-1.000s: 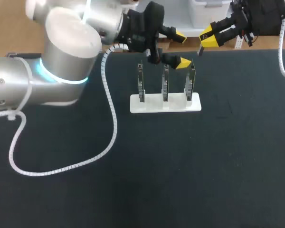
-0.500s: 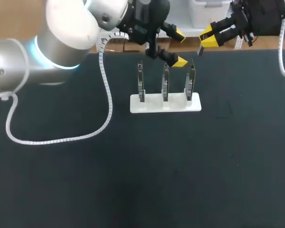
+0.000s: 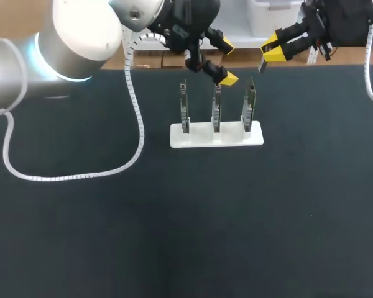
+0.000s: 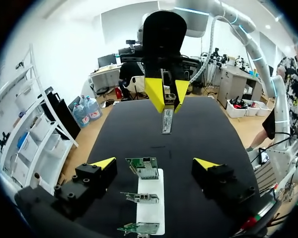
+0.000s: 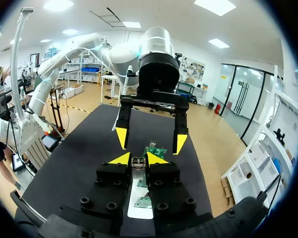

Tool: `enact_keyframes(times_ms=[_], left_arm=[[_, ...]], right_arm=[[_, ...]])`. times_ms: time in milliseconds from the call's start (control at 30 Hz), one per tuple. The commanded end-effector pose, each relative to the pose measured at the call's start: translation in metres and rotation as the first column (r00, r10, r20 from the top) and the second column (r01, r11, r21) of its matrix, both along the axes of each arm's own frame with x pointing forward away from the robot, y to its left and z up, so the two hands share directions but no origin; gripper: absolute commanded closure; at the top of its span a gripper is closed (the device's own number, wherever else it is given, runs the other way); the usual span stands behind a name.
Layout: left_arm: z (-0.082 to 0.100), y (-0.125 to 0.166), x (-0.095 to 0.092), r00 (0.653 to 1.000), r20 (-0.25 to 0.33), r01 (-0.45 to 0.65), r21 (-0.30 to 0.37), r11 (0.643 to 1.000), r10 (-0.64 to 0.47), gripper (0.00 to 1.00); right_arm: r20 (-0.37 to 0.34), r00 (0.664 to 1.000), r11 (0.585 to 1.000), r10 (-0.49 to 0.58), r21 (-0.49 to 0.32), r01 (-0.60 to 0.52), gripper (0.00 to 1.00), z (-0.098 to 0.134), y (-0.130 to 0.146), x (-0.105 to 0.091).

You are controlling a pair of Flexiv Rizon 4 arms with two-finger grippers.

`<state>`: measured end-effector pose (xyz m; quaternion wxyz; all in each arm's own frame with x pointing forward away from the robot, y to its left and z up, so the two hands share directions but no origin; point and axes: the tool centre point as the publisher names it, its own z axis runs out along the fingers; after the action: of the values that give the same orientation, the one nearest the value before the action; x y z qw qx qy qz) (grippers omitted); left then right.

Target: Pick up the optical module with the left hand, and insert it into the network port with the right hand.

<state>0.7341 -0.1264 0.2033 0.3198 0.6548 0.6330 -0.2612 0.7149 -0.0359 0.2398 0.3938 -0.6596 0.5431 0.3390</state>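
Hovering above the white stand (image 3: 216,135) at upper centre of the dark bench (image 3: 186,223), left claw (image 3: 227,61) spread wide and empty. Could clash there with the right claw (image 3: 272,51), clenched on the slim module (image 3: 261,64) at upper right. Could also meet a port (image 4: 148,173) askew and jam. Left wrist view only: module full-length; overhead, a sliver.

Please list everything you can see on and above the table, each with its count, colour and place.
optical module: one, silver-grey, between the right gripper's fingers, above the table's far edge
boards: three, green with metal ports, upright in a row on the stand
stand: one, white, on the table, far middle
table: one, black
cables: two, white spiral, one hanging from each arm
left gripper: one, black with yellow tips, open and empty, above the boards
right gripper: one, black with yellow tips, shut on the optical module
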Motion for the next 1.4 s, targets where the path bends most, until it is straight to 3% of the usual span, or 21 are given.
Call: enact_keyframes(times_ms=[33, 933, 1167, 1400], left_arm=[[0.001, 0.0, -0.001, 1.0, 0.0, -0.001, 0.004, 1.0, 0.001, 0.0], [0.001, 0.0, -0.001, 1.0, 0.0, -0.001, 0.004, 1.0, 0.001, 0.0], [0.001, 0.0, -0.001, 1.0, 0.0, -0.001, 0.004, 1.0, 0.001, 0.0], [0.001, 0.0, -0.001, 1.0, 0.0, -0.001, 0.004, 1.0, 0.001, 0.0]], right_arm=[[0.002, 1.0, 1.0, -0.002, 0.001, 0.002, 1.0, 0.0, 0.0, -0.001], [0.002, 1.0, 1.0, -0.002, 0.001, 0.002, 1.0, 0.0, 0.0, -0.001], [-0.064, 0.998, 0.999, 0.029, -0.011, -0.03, 1.0, -0.016, 0.019, -0.011], [-0.114, 0.993, 0.997, 0.028, -0.068, -0.035, 1.0, -0.018, 0.015, -0.019]])
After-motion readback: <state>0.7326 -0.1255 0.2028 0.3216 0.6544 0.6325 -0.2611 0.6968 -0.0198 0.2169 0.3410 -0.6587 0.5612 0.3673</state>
